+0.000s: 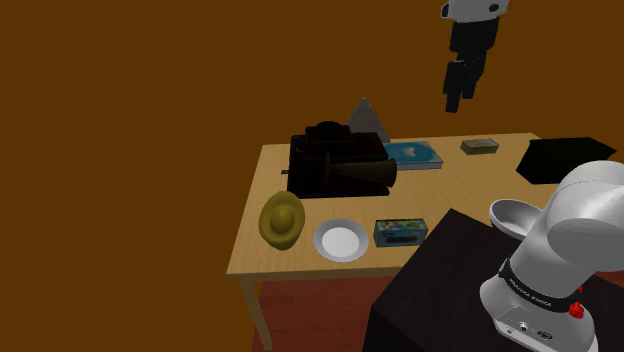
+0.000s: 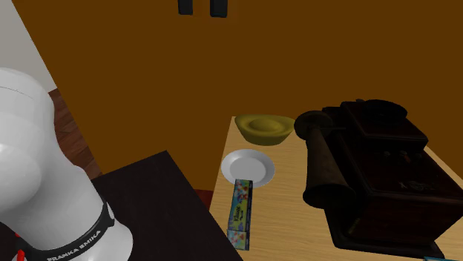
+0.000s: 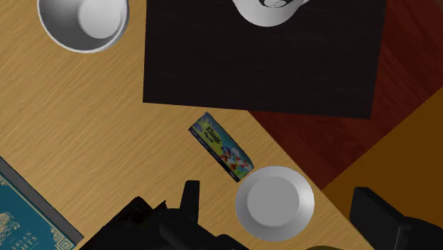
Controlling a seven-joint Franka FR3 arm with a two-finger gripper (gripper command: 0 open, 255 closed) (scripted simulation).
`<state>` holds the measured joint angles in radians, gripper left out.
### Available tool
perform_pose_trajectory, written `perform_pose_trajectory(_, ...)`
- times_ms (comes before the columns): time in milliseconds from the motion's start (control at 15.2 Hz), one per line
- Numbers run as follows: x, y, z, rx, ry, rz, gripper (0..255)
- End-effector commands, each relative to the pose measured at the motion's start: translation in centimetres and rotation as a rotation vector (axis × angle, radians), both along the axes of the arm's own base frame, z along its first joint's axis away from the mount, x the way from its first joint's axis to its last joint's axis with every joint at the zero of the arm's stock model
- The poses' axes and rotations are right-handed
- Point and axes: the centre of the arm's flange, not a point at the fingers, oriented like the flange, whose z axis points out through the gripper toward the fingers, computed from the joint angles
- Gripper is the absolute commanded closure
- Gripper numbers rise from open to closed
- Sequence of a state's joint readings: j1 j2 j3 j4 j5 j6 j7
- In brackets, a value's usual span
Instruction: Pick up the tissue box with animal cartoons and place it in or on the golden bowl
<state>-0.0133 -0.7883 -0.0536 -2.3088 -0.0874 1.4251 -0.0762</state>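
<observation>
One pale wooden table stands in a room with plain orange-brown walls and a dark red floor. The black stand is set against the table's near edge.

Take the white plate as the mark. The golden bowl sits just beside it on one side. The tissue box lies flat just beside the plate on the opposite side, close to the stand. Whether the box's end touches the plate's rim cannot be told.

Beyond the plate, toward the wall, sits a bulky dark machine with a horn. Farther from the plate lie a teal book and a small greenish box.

The tissue box is long and narrow. It is blue, with bright cartoon figures and yellow-green patches along its top. Its long side runs along the table's edge next to the stand.

The gripper hangs high above the table, well apart from the plate. Its two black fingers stand wide apart with nothing between them.
</observation>
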Motion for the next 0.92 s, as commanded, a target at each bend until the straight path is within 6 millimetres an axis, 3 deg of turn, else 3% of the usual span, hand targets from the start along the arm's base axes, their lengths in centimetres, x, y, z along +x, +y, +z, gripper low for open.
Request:
perform_pose_trajectory(0,0.0,0.0,0.0,0.0,0.0,0.0,0)
perform_pose_trajectory(858,1.5,-2.0,-16.9,0.028,-0.032,0.207,0)
